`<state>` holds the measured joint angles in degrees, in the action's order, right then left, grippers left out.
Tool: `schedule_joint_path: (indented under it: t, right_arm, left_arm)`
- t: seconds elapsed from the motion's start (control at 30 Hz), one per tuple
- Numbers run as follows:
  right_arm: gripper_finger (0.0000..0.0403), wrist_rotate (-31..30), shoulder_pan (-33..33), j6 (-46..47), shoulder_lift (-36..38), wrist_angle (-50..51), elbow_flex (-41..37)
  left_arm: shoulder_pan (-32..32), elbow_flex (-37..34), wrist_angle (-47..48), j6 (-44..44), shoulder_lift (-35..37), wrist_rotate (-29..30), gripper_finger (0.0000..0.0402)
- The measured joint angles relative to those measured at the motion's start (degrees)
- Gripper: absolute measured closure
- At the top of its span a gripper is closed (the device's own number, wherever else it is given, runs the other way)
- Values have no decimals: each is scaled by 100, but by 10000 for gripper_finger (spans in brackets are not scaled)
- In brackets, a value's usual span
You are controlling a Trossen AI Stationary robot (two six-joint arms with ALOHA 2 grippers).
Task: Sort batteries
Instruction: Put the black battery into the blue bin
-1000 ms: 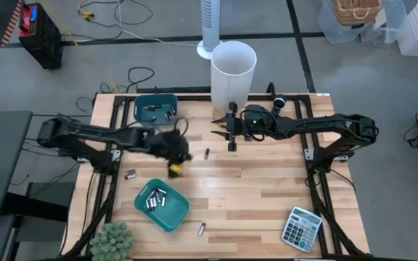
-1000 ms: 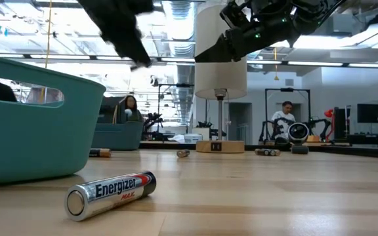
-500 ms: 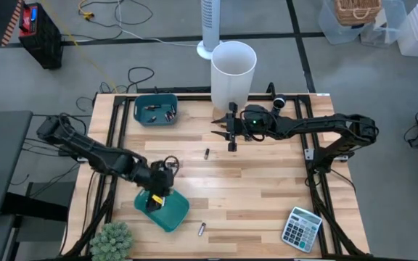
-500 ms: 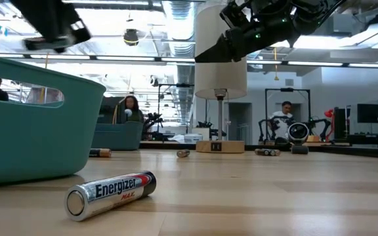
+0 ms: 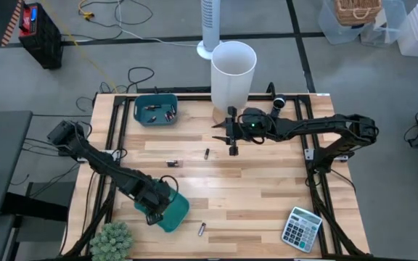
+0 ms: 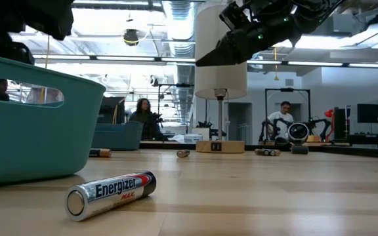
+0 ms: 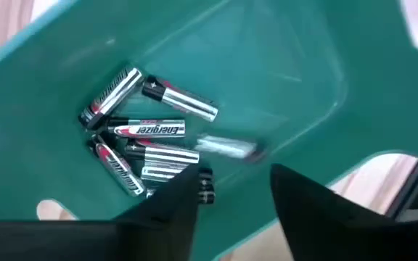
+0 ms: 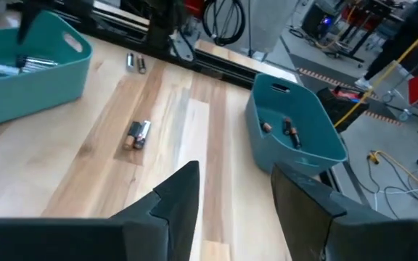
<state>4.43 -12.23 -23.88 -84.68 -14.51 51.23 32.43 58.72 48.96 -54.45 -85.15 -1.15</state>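
Observation:
My left gripper [image 7: 234, 177] stands open above the near teal bin [image 5: 177, 210]. Several batteries [image 7: 145, 148] lie on the bin's floor, and one more battery [image 7: 227, 147] shows blurred below the fingers, free of them. My right gripper [image 8: 236, 174] hangs open above the table's far middle [image 5: 231, 139], with nothing between its fingers. Loose batteries lie on their sides on the wood: one near the middle [image 5: 206, 154], two side by side left of it [image 5: 171, 163], one close to the near edge [image 5: 202, 228], which the low view shows large [image 6: 110, 193].
A second teal bin [image 5: 156, 109] holding a few batteries stands at the far left. A lamp with a tall white shade [image 5: 233, 72] stands at the far edge, a calculator [image 5: 301, 228] at the near right corner, and a small green plant [image 5: 112, 241] at the near left corner.
My left gripper has gone from the table's middle toward the near edge and now hangs over the near teal bin. A battery shows blurred under its fingers, apart from them.

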Motion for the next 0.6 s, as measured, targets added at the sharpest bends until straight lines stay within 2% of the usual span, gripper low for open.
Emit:
schedule_joint_path:
  t: [0.13, 0.3, 0.43, 0.6]
  right_arm:
    - [196, 0, 115, -92, 0, 70, 1]
    - [181, 2, 349, -455, -26, 277, 2]
    - [175, 24, 489, -568, -150, 416, -2]
    - [172, 24, 482, -358, -486, 938, 254]
  left_arm:
    - [-2, 2, 4, 261, -36, 28, 197]
    - [-94, 4, 21, 557, 200, 572, 192]
    - [-99, 4, 12, 844, 534, 1499, 200]
    - [-99, 4, -25, 1207, 1025, 3223, 207]
